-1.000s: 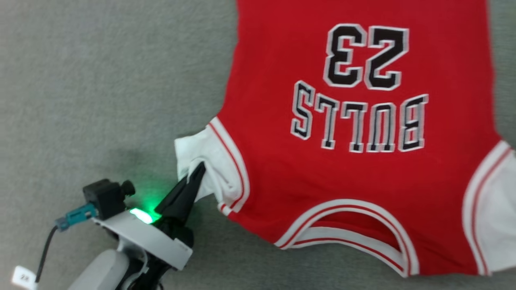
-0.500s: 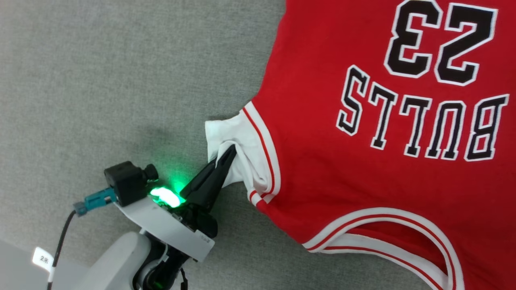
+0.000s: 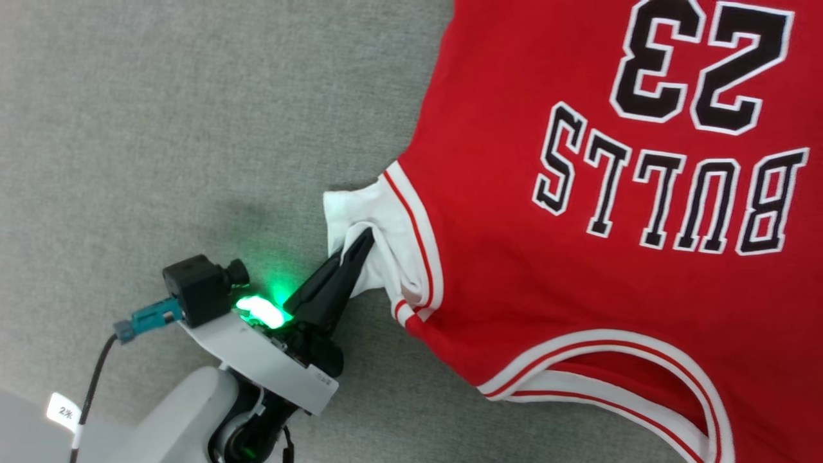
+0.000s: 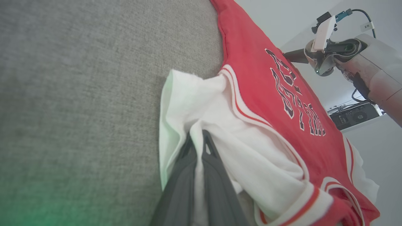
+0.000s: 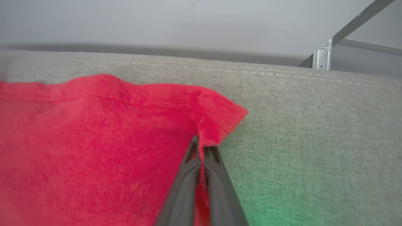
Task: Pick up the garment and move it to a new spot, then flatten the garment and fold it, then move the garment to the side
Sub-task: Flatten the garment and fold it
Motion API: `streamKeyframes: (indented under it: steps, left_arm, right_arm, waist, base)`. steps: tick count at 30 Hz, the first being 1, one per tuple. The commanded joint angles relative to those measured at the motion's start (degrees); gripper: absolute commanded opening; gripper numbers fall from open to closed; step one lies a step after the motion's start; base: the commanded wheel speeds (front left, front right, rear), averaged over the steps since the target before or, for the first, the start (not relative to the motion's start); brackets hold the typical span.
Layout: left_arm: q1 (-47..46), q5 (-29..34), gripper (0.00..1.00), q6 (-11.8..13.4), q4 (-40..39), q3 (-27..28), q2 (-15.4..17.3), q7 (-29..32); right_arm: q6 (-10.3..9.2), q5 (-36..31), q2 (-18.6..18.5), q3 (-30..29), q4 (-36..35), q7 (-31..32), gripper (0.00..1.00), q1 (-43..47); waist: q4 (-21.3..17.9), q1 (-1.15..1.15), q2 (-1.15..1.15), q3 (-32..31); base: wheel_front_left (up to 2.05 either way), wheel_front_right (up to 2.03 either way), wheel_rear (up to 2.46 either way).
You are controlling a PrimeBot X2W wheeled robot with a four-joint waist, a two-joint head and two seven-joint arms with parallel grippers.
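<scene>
Head view gives you the garment (image 3: 578, 289) lying face up on the grey counter (image 3: 161, 128). Its lettering reads upside down, so the neckline points toward the robot and the long axis runs neck to hem, away from it. The garment lies to the right of the left gripper (image 3: 364, 236), which is clamped on the white sleeve (image 3: 350, 206) at the near left edge. Right wrist view shows the right gripper (image 5: 201, 147) pinched tight on a red hem corner (image 5: 226, 119). With both ends held, your next move is probably a lift along that axis.
</scene>
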Motion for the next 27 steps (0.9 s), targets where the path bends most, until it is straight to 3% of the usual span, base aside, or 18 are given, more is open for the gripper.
streamKeyframes:
  steps: [1, 8, 12, 20, 23, 27]
  left_arm:
    - [0.7, -1.0, 0.00, 1.4, 6.5, -0.2, 0.3, 0.7]
    - [3.1, -1.1, 0.00, 1.5, 6.6, 1.0, 2.1, -0.2]
    - [3.5, -1.0, 0.00, 2.3, 4.3, 1.8, 3.4, -0.1]
    - [6.1, -1.7, 0.00, 4.8, -0.5, 2.5, 5.2, 0.4]
    - [6.9, -2.1, 0.00, 5.7, -1.7, 3.1, 6.0, 0.4]
    - [7.8, -2.6, 0.00, 6.7, -3.0, 3.9, 7.0, 0.6]
  right_arm:
    - [0.00, 1.4, 0.3, 0.5, 1.4, -0.4, 0.00, 3.2]
    - [-0.01, 9.1, 0.5, 6.9, 0.2, -2.4, 0.00, 10.8]
    - [-0.03, 16.2, -2.4, 14.3, -4.7, 0.1, 0.00, 18.0]
    - [-0.03, 35.8, -13.3, 24.5, -30.1, 6.6, 0.00, 39.7]
    - [-0.03, 40.3, -17.1, 24.3, -40.8, 9.2, 0.00, 48.5]
    - [-0.02, 43.0, -19.1, 21.4, -52.9, 13.2, 0.00, 59.4]
  waist:
    - [-1.9, 0.00, 0.00, -2.0]
    - [-6.3, 0.00, 0.00, -7.6]
    - [-8.6, 0.00, 0.00, -9.6]
    - [-11.0, 0.00, 0.00, -12.0]
    - [-11.8, 0.00, 0.00, -12.3]
    - [-13.0, 0.00, 0.00, -12.5]
  base:
    - [0.00, 0.00, 0.00]
    - [0.00, 0.00, 0.00]
    - [0.00, 0.00, 0.00]
    - [0.00, 0.00, 0.00]
    - [0.00, 0.00, 0.00]
    - [0.00, 0.00, 0.00]
